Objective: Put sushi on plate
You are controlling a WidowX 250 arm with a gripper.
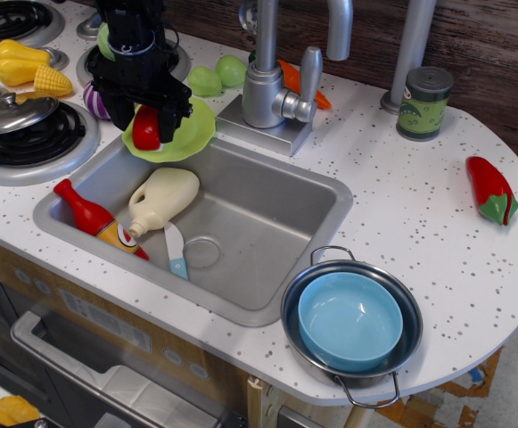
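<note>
I see the red sushi point(146, 128) sitting low over the lime-green plate point(192, 131), at the plate's left edge behind the sink point(267, 223). My gripper point(143, 111) is open around it from above. I judge the carry done; what's left is to lift clear. Whether the sushi already touches the plate, I cannot tell.

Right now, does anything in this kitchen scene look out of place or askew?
Yes. A ketchup bottle, a cream bottle and a small knife lie on their sides in the sink. The green plate overhangs the sink's back edge.
</note>
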